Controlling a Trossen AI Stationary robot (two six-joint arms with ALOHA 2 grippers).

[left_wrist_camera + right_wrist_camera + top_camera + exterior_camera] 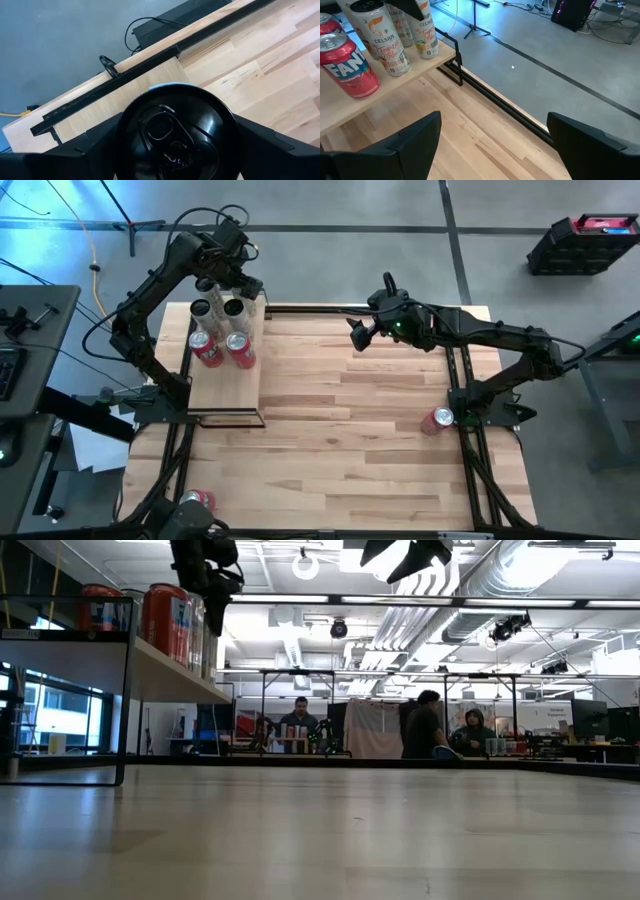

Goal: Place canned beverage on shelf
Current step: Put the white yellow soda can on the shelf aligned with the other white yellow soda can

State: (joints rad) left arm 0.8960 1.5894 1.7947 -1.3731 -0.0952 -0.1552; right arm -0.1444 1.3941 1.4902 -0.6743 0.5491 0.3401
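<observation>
A top-down look at a wooden tabletop [340, 440] with 2 dark robot arms. Nearest, at the 7 o'clock edge, 1 red can [197, 500] lies by the frame. Another red can [437, 420] lies at 4 o'clock beside the right arm's base. The shelf [226, 388], a pale board in a thin black frame, runs along the 9 to 11 o'clock side. On it stand 2 red Fanta cans [224, 348], side by side. Just beyond them stand 4 tall pale Celsius cans [220, 311], in two rows to the shelf's far end. The left gripper [238, 280] hovers directly over the far-end can [176, 131], its jaws spread wide on either side of the dark lid; whether they touch it cannot be told. The right gripper [360, 335] hangs at 12 o'clock, above bare wood, jaws wide apart and empty.
</observation>
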